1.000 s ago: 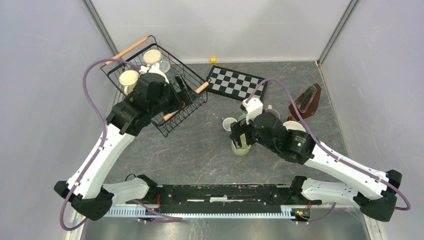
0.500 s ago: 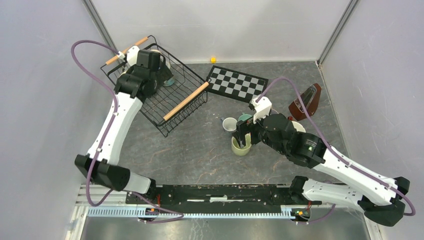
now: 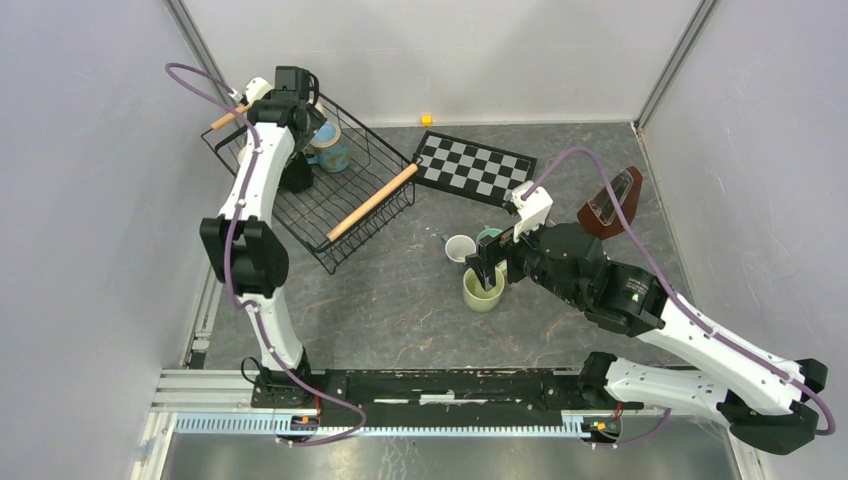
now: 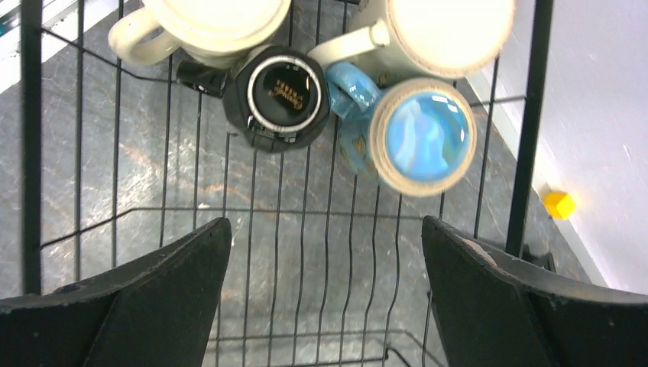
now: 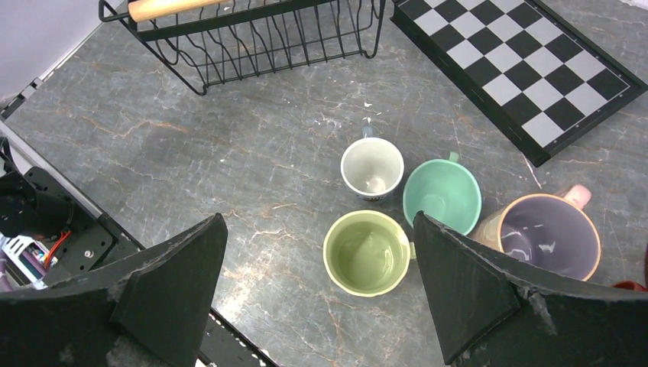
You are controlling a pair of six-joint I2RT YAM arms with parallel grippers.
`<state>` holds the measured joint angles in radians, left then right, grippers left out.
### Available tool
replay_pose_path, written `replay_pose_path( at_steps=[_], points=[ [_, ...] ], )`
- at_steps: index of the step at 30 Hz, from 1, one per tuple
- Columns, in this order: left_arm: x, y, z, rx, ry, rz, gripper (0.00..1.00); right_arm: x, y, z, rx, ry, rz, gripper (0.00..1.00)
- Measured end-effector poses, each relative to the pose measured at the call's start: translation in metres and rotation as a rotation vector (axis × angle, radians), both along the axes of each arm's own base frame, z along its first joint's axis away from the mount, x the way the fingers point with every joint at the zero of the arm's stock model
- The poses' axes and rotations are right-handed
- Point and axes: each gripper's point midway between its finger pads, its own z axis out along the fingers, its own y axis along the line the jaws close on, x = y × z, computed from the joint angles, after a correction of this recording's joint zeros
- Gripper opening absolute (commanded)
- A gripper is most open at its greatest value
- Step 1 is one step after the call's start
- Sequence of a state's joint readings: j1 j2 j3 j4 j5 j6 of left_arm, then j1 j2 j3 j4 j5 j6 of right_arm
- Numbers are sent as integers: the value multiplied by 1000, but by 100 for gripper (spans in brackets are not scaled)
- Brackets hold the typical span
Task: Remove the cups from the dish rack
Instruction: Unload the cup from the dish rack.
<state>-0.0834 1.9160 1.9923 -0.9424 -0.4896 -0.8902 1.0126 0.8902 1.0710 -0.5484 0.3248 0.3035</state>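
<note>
The dish rack [image 3: 375, 170], a black wire basket with wooden rod handles, stands at the far left. My left gripper [image 3: 292, 95] hovers open and empty above its floor [image 4: 325, 229]. Ahead of it in the rack are two cream cups [image 4: 206, 19], an upturned black cup [image 4: 279, 95] and a blue cup [image 4: 424, 134]. My right gripper [image 3: 490, 265] is open and empty above the light green cup [image 5: 368, 252]. It stands on the table beside a white cup [image 5: 372, 168], a teal cup [image 5: 442, 200] and a beige-pink cup [image 5: 542, 235].
A checkered board [image 3: 475, 167] lies right of the rack. A brown metronome [image 3: 610, 203] stands at the right behind the unloaded cups. A small yellow cube [image 3: 426, 119] sits by the back wall. Grey walls close in both sides.
My left arm has stretched out and swung to the rack's far corner, uncovering the rack's near part. My right gripper has drawn back a little from the light green cup.
</note>
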Motion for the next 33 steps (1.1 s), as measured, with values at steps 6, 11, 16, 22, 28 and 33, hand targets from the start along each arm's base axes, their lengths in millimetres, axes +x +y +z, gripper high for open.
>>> replay_pose_path(
  at_steps=[6, 11, 16, 22, 28, 33],
  points=[
    [28, 16, -33, -11, 44, 60, 100, -2, 1, -1, -14, -2, 25, 98],
    [32, 24, -52, -14, 81, 90, 100, -5, 3, -3, -23, 4, 44, 98],
    [38, 35, -58, -25, 84, 121, 100, -7, 3, -6, -34, 17, 54, 98],
    [45, 55, -71, -40, 91, 178, 100, -8, 3, -8, -40, 24, 59, 98],
    [45, 63, -94, -47, 135, 206, 100, -7, 5, -11, -47, 29, 63, 98],
    [47, 62, -114, -56, 170, 209, 98, -7, 5, -12, -49, 29, 63, 98]
  ],
)
